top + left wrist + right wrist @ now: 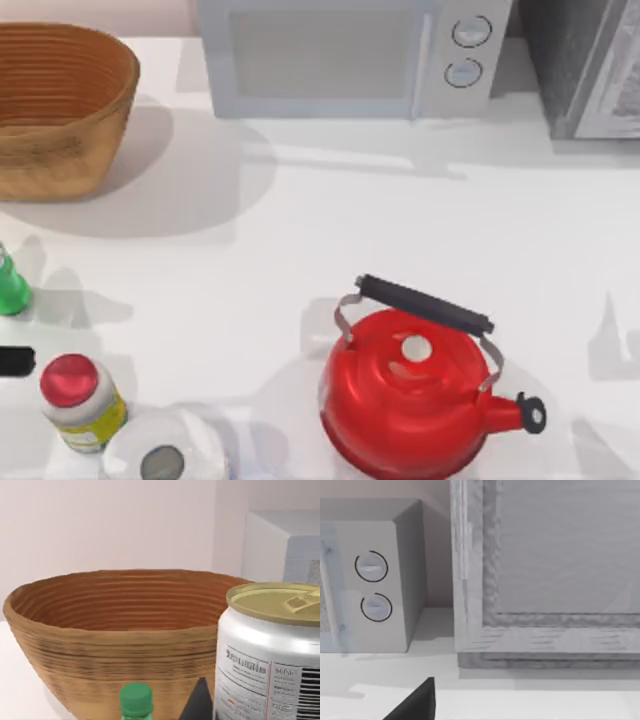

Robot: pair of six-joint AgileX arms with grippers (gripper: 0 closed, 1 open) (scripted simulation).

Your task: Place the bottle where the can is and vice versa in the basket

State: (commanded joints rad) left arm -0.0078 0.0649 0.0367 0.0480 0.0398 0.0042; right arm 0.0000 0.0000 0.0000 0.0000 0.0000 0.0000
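The tan wicker basket (pixel 60 110) stands at the table's back left, and in the left wrist view the basket (pixel 115 640) rises straight ahead. The green bottle (pixel 10 285) stands upright at the left edge, in front of the basket; its green cap (pixel 136 700) shows low in the left wrist view. The can (pixel 270 655), white with a dull gold top, stands very close beside a dark part of my left gripper (pixel 200 705). I cannot tell whether they touch. My left gripper (pixel 15 362) pokes in at the left edge. My right gripper (pixel 415 702) is parked.
A white jar with red cap and yellow label (pixel 80 400) stands front left, beside a white roll (pixel 160 455). A red kettle (pixel 410 395) sits front centre. A microwave (pixel 350 55) and a grey cabinet (pixel 590 65) line the back edge.
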